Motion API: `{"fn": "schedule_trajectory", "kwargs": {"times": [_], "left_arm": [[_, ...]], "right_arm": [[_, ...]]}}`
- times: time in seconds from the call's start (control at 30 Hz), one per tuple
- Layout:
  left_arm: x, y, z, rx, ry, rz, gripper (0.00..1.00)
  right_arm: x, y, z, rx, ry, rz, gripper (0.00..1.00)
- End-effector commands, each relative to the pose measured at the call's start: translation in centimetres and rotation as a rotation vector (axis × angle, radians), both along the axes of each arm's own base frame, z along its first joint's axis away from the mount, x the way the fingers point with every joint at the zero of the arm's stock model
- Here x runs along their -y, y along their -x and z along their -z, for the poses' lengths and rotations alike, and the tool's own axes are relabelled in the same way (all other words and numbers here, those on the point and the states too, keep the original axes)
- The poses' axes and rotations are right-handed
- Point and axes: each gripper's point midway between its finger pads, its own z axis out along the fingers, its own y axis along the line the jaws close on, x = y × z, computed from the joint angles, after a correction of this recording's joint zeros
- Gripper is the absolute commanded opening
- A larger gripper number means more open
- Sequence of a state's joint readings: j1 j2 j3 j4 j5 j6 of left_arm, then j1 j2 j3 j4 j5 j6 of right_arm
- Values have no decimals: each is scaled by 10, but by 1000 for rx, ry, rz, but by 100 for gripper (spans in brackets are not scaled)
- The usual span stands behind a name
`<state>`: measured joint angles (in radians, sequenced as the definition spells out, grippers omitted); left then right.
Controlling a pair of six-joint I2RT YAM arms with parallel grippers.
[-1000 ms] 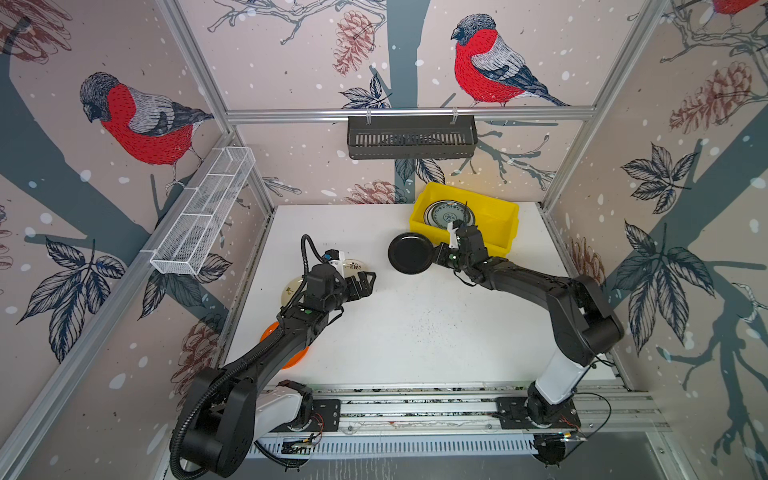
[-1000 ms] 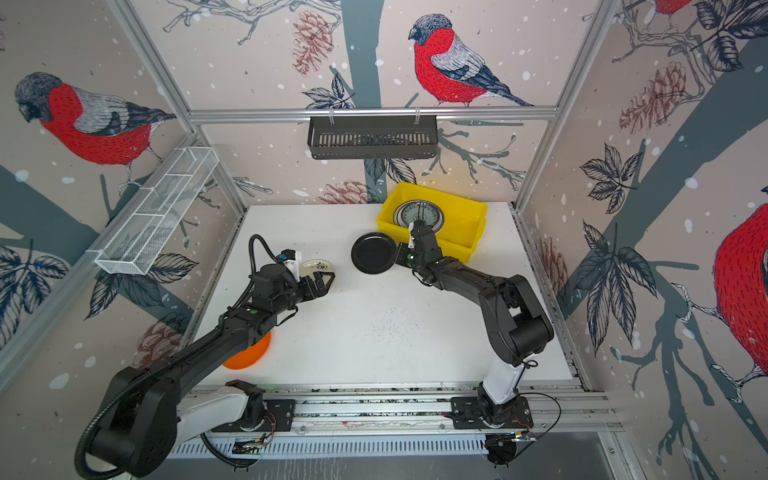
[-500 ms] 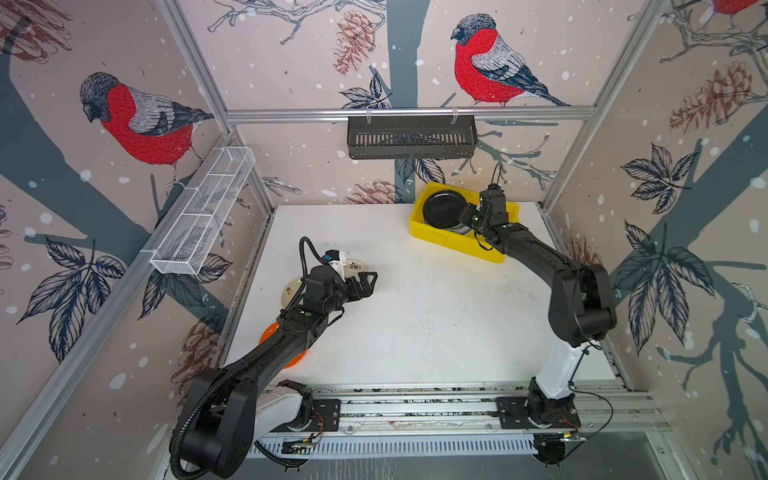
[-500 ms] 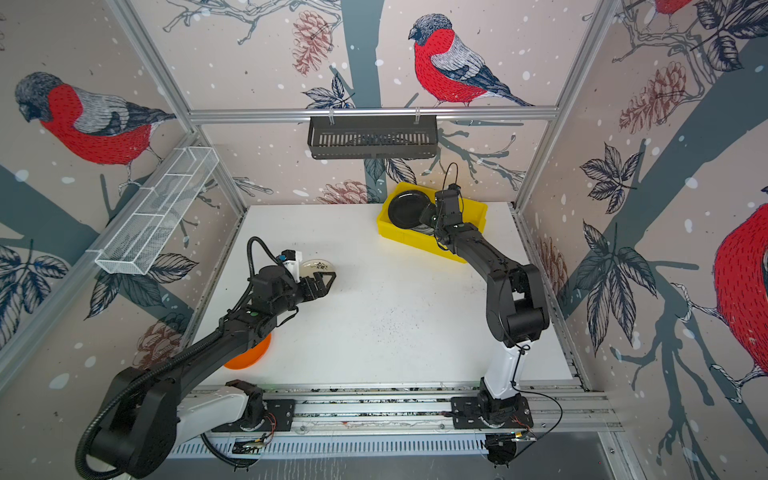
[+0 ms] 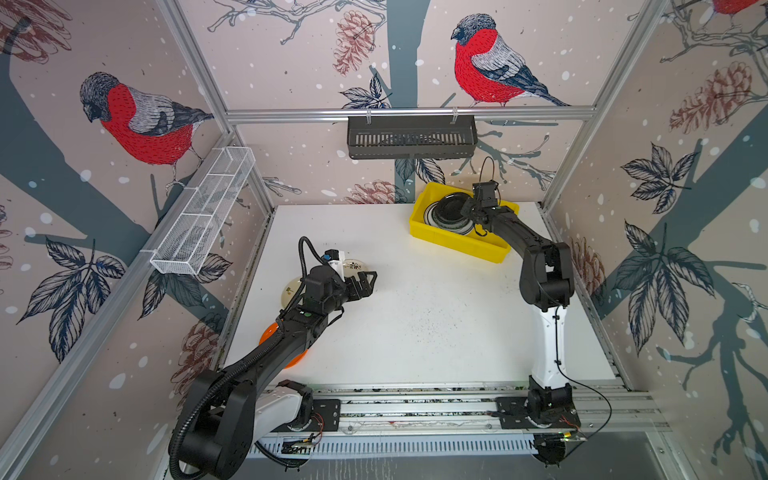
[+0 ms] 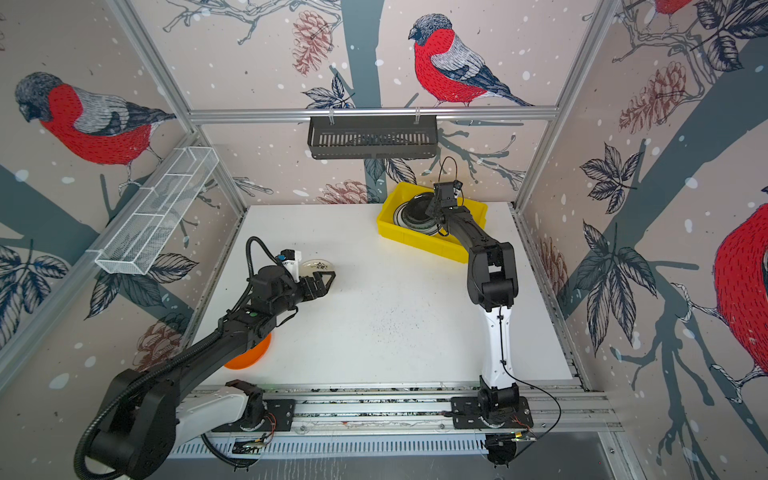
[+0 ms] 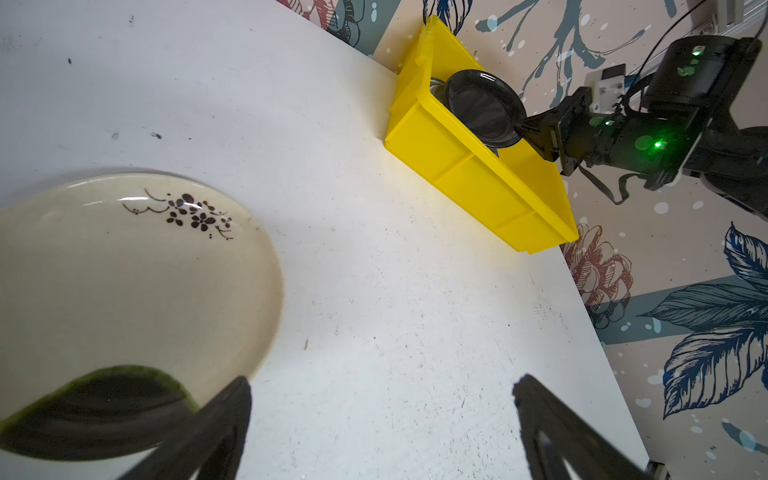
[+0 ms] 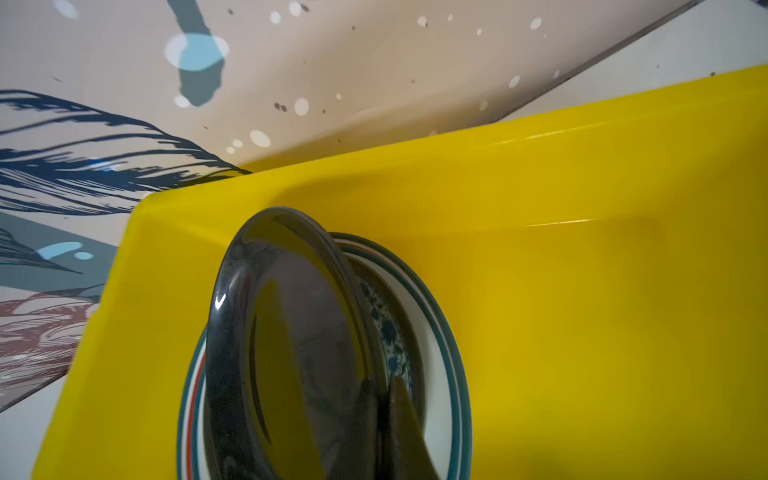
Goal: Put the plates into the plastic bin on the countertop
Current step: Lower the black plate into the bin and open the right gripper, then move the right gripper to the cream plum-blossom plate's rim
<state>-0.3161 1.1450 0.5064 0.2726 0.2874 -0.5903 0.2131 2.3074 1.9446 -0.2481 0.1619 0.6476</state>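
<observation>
Nearest my base, on the white counter (image 5: 415, 316), an orange plate (image 6: 249, 355) lies half under my left arm. Just beyond it my left hand (image 5: 369, 282) hangs spread wide and empty beside a cream flowered plate (image 7: 124, 291). At the far side my right hand (image 7: 524, 128) pinches the rim of a black plate (image 7: 482, 108), tilted inside the yellow bin (image 5: 457, 243) over a teal-rimmed plate (image 8: 440, 332). I judge at least one plate is in, one is nearly in, and at least two are left.

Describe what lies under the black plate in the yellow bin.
A teal-ringed plate lies in the yellow bin beneath the tilted black plate, held by the right gripper. Much of its centre is covered; whether more lie below cannot be told.
</observation>
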Motion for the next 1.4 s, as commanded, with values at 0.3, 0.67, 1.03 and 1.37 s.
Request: {"fn": "schedule_trajectory", "kwargs": {"times": [0.3,0.67,1.03,1.37], "left_arm": [[0,-4,-1,16,-20,5,98],[0,-5,-9,34,-24,5,98],[-6,-7,-16,52,-23,-32,98],[-28,-7,-17,67,-113,-122,98]], "right_arm": [[-1,-2,22,-79,37,-5,4],[-15,6,19,-112,-28,-78,31],[-26,47,-55,46,96,-140,94],[-112,129,-80,129,22,-425,95]]}}
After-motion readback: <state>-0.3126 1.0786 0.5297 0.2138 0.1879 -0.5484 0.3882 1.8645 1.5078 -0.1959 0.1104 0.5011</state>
